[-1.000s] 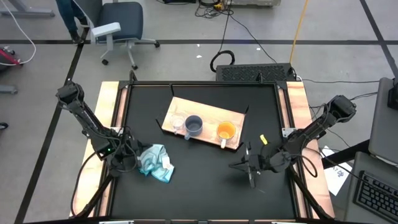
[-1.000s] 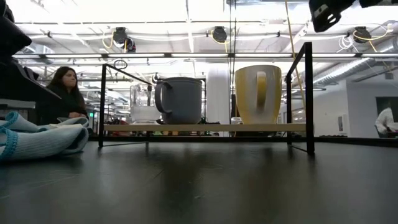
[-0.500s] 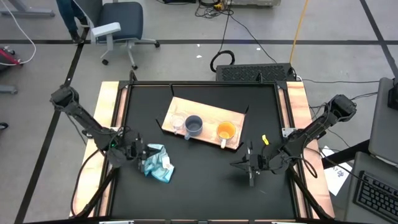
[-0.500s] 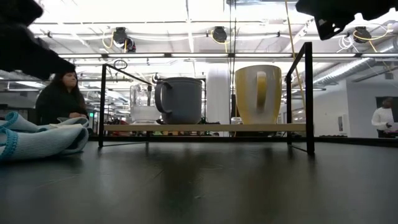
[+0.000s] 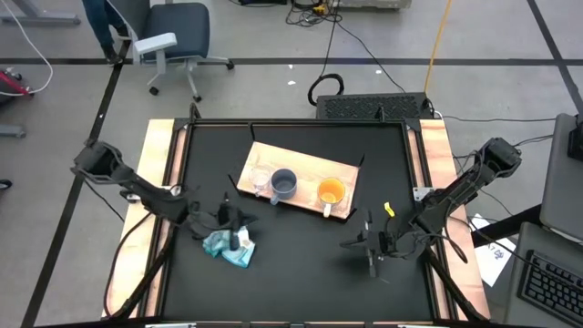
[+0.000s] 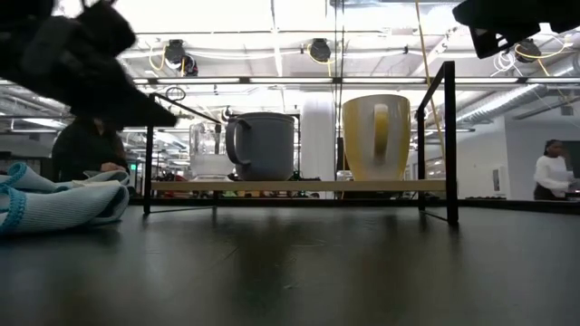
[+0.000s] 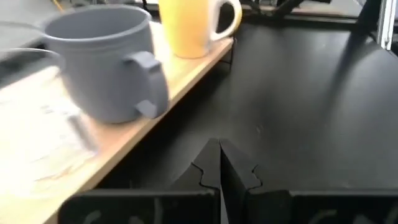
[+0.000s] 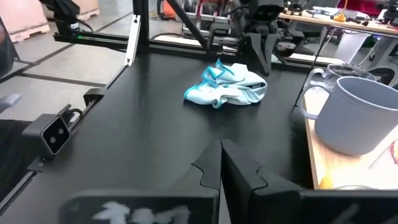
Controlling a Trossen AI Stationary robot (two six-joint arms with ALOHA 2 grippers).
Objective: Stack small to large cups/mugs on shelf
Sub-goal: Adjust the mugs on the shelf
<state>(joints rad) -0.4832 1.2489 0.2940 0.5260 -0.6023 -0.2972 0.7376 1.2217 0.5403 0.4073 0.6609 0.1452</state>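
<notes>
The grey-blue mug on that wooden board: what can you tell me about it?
The grey-blue mug looks matte, like ceramic, with one thick handle. It stands upright and seems empty, on the wooden board, between the glass cup and the orange mug. It sits close beside the glass cup; neither pincer touches it.

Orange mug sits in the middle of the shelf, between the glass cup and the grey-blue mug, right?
Not quite. The high view shows the grey-blue mug in the middle of the shelf. The glass cup stands on one side of it and the orange mug at the other end, nearest the right arm.
</notes>
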